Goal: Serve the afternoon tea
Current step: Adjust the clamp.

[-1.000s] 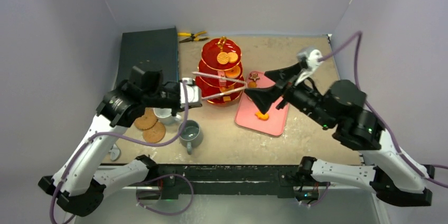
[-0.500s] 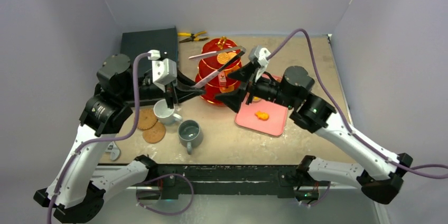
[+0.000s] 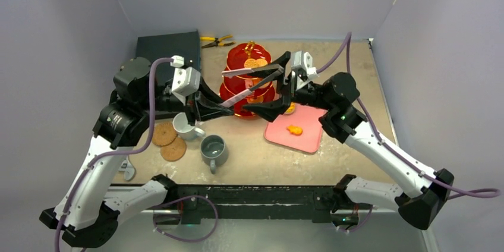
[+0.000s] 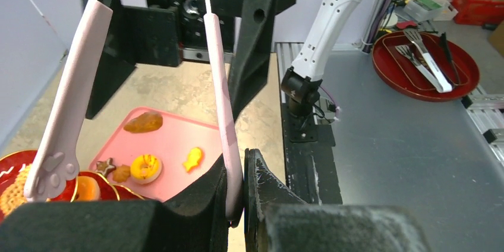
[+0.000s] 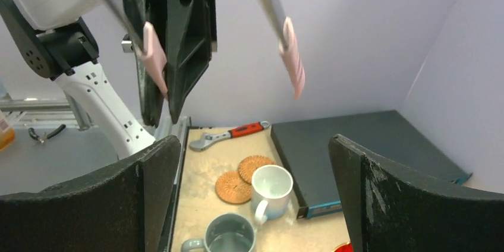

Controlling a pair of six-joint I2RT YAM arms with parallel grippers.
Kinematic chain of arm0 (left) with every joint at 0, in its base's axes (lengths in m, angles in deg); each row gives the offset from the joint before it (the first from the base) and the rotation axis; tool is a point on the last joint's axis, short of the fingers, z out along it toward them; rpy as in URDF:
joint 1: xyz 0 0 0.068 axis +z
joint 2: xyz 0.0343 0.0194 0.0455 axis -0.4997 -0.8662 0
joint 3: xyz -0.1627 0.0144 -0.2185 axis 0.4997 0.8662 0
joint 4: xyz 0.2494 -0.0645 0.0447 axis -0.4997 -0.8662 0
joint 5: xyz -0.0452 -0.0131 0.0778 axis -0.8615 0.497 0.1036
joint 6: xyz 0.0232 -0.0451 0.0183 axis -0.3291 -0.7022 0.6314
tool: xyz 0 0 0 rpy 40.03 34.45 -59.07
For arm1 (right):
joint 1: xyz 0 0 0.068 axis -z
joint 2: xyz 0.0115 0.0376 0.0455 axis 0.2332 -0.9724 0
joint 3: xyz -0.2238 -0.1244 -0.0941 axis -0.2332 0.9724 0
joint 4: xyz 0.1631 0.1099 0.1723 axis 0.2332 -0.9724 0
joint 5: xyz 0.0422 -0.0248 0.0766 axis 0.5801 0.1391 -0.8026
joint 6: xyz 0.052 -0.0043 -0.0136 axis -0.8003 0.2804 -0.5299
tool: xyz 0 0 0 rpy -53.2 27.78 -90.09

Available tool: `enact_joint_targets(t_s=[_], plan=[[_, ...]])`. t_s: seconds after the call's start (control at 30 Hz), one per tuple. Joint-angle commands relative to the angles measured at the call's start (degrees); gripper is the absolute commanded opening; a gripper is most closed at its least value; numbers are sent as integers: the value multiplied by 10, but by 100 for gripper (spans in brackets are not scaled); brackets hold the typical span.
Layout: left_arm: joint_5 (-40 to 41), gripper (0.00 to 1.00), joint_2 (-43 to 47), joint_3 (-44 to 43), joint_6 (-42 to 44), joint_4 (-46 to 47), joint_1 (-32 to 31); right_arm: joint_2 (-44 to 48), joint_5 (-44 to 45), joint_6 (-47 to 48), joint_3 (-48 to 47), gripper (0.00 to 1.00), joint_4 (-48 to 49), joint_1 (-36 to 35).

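Partly served. Stand sits mid-back of the table with biscuits on the top tier and orange pieces on the tier below. The lowest tier is hidden by the arms.

Tray, just right of the stand, holds what is not yet moved: fish pastry, donut, brown pastry and small biscuits near its edge.

White mug and grey mug stand on bare table beside the coasters, not on them.

Left gripper is pinched tight on one arm of the tongs. The tongs are spread, empty and raised over the stand. Right gripper has jaws wide and holds nothing. It sits around the tongs' far end; contact unclear.

Left to do, I judge: remaining pastries onto the stand, mugs onto the coasters.
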Motion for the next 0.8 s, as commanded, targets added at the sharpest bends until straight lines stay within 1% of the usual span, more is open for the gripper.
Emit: enact_joint_targets(t_s=[0.0,0.23,0.4,0.6,0.77], plan=[[-41,0,-3,-13,-4,8,3,-19,-56,0,-41,99,67,17],[-44,0,-14,-15,17,-10,4,-36,-68,5,-78,99,36,19],[-33,0,-21,-12,41,-19,3,-38,-90,-8,-97,99,37,19],[-19,0,-29,-12,30,19,3,-44,-119,-24,-101,99,23,19],[0,0,-31,-13,38,28,3,-56,-146,-29,-113,99,6,19]])
